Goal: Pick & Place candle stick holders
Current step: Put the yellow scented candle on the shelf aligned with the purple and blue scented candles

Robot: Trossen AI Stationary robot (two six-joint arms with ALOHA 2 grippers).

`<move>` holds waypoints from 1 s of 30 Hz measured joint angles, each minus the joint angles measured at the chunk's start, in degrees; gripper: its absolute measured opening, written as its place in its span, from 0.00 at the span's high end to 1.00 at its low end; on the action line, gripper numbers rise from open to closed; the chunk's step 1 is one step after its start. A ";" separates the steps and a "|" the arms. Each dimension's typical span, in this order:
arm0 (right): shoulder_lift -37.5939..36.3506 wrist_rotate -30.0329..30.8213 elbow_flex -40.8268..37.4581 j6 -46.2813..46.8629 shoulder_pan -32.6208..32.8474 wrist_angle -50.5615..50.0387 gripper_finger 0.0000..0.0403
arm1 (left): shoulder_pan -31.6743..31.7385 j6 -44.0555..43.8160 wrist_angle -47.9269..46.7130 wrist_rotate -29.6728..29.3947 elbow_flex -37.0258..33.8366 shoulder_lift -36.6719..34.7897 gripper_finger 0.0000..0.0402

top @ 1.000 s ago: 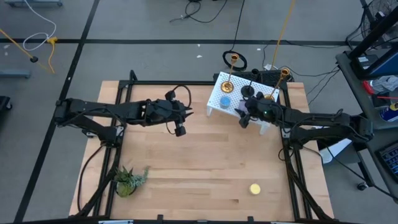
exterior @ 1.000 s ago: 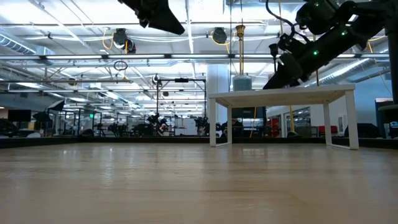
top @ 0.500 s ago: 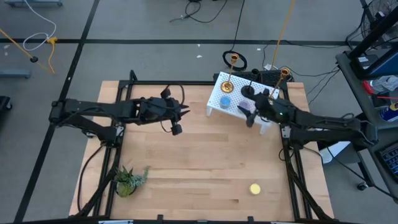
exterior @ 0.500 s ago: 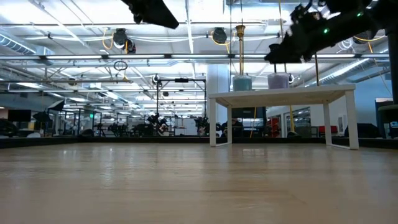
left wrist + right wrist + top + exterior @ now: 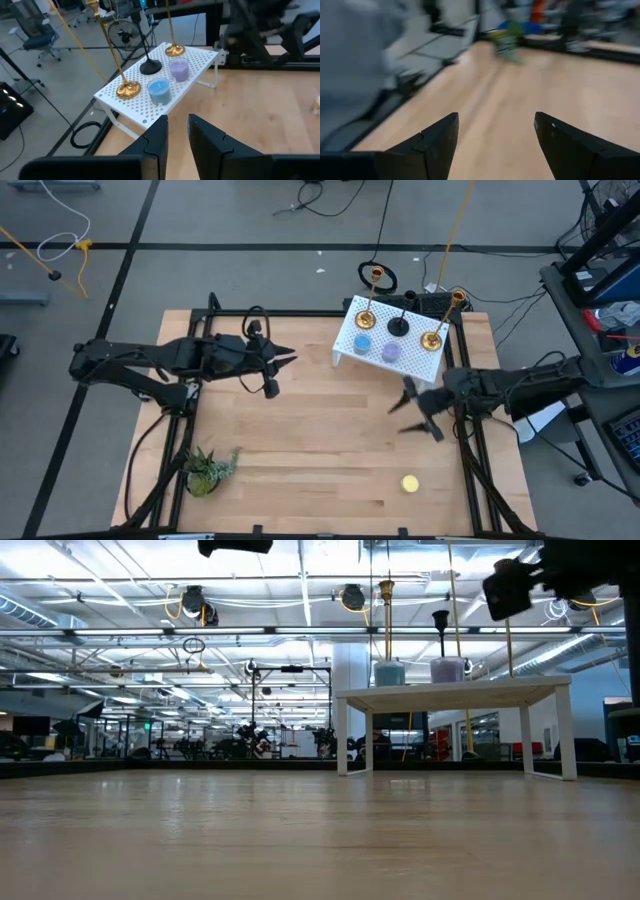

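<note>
The white perforated stand (image 5: 408,358) at the table's far right carries two brass holders (image 5: 367,318) (image 5: 432,340), a black one (image 5: 399,327), a blue one (image 5: 362,342) and a lilac one (image 5: 391,352), each on its base. They also show in the left wrist view: blue (image 5: 160,90), lilac (image 5: 178,70), black (image 5: 150,66). A yellow holder (image 5: 410,483) lies on the table near the front right. My right gripper (image 5: 408,409) is open and empty, in front of the stand. My left gripper (image 5: 287,355) hovers left of the stand, fingers slightly apart, empty.
A small green plant (image 5: 205,470) stands at the table's near left corner. The stand's legs (image 5: 345,735) rest on the wooden table (image 5: 300,450). Dark frame rails run along the table's left and right sides. Cables and a rack lie beyond the far edge.
My right gripper has drawn back from the stand toward the table's near edge and turned, leaving the lilac holder standing on the stand beside the blue one. My left gripper has gone a little toward the table's left edge.
</note>
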 joint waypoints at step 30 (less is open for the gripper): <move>29.91 22.55 -21.99 18.24 37.86 54.13 0.32 | -0.49 -9.04 2.57 0.08 0.01 0.04 0.80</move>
